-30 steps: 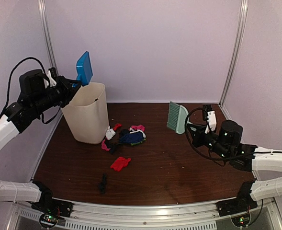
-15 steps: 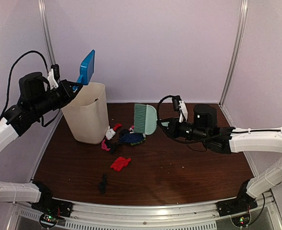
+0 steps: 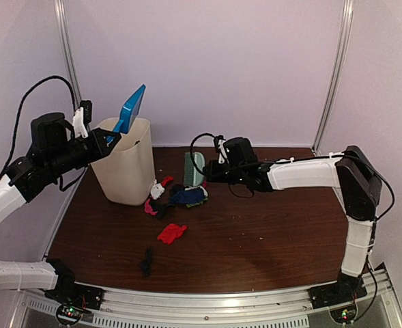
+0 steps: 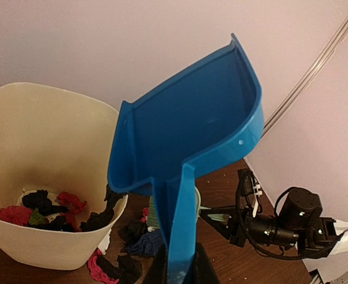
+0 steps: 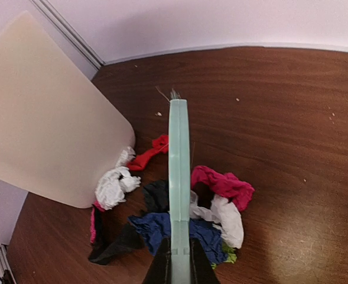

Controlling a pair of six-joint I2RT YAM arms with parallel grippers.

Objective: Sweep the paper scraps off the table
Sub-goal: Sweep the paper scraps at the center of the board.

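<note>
Left arm raised, left gripper (image 4: 178, 273) clamped on blue dustpan (image 4: 188, 130) over cream bin (image 3: 127, 171), right arm outstretched, right gripper (image 5: 179, 269) pinching green brush (image 5: 178, 160) above paper scraps (image 5: 218, 204) heaped on table (image 3: 276, 225) beside bin.

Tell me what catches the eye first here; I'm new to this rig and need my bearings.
A blue dustpan tipped high over the cream bin at the table's far left. Then the heap of coloured paper scraps just right of the bin, with a pale green brush poised edge-on behind it.
</note>
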